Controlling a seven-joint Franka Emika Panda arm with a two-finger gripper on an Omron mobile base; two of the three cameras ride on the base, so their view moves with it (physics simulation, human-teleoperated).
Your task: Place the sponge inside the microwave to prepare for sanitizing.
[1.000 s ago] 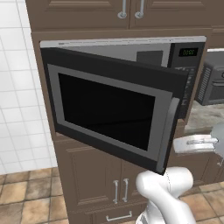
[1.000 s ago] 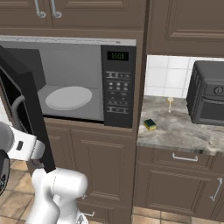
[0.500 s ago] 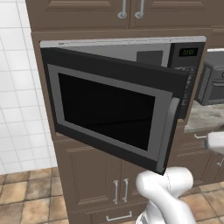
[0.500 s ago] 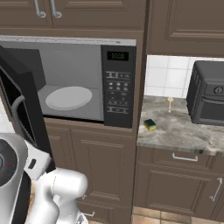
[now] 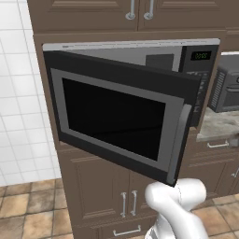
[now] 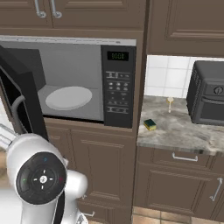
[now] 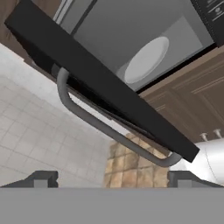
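Observation:
The sponge [image 6: 150,124], yellow with a dark top, lies on the stone counter [image 6: 183,131] just right of the microwave [image 6: 117,65]. The microwave door [image 5: 116,116] is swung wide open to the left. Inside, the white turntable [image 6: 68,97] sits bare in the grey cavity. In the hand view my gripper [image 7: 113,179] is open with nothing between its fingertips [image 7: 41,179]. It looks across and down at the door's black edge [image 7: 100,87] and grey bar handle [image 7: 96,127], and sits a short way out in front of them. The turntable [image 7: 146,59] shows beyond the door.
A dark slatted toaster oven [image 6: 208,94] stands at the right of the counter, with a small pale object [image 6: 170,103] near the tiled wall. My arm's round joint [image 6: 41,179] looms low at the left. The open door juts out over brown cabinets [image 5: 126,200].
The hand has swung away from beside the door and left the left base view on the right. The arm's joint has come up large in the right base view. The door and sponge have not moved.

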